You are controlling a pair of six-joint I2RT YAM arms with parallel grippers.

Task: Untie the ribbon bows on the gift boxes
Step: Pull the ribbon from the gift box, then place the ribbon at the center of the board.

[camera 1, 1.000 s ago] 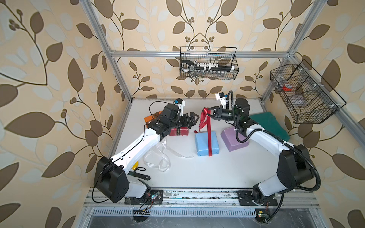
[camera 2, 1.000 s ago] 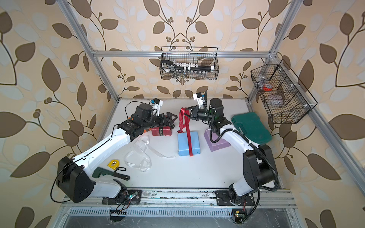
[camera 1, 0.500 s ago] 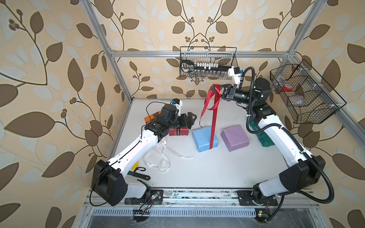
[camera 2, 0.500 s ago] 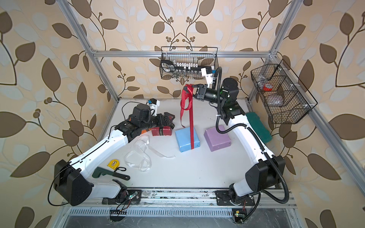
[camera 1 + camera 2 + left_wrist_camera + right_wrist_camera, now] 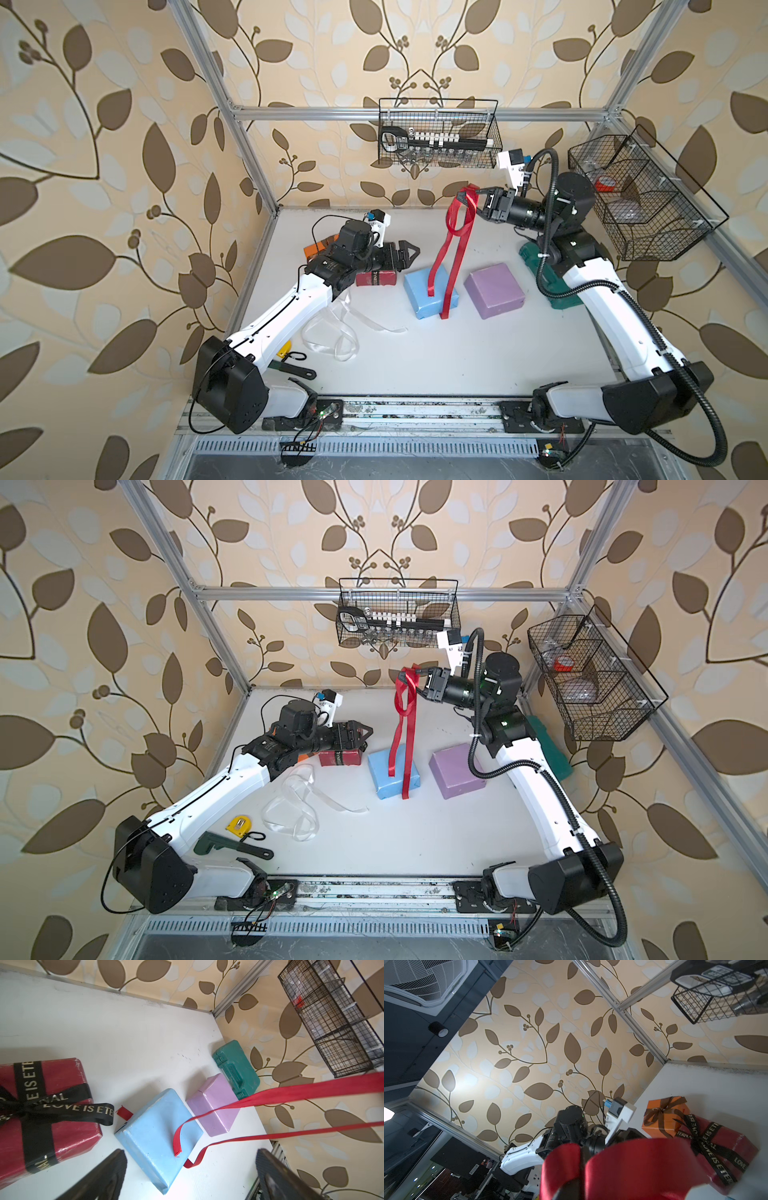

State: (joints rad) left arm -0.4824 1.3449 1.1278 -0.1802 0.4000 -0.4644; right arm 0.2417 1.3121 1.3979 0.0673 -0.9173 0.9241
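- A white ribbon is lying loose on the tabletop.
- The light blue box and lilac box are sitting side by side.
- The left end effector is hanging spread wide by the dark red box with its tied black ribbon.
- The orange box is sitting behind, wearing a tied brown ribbon.
- The right end effector is pinching the red ribbon high above the light blue box.
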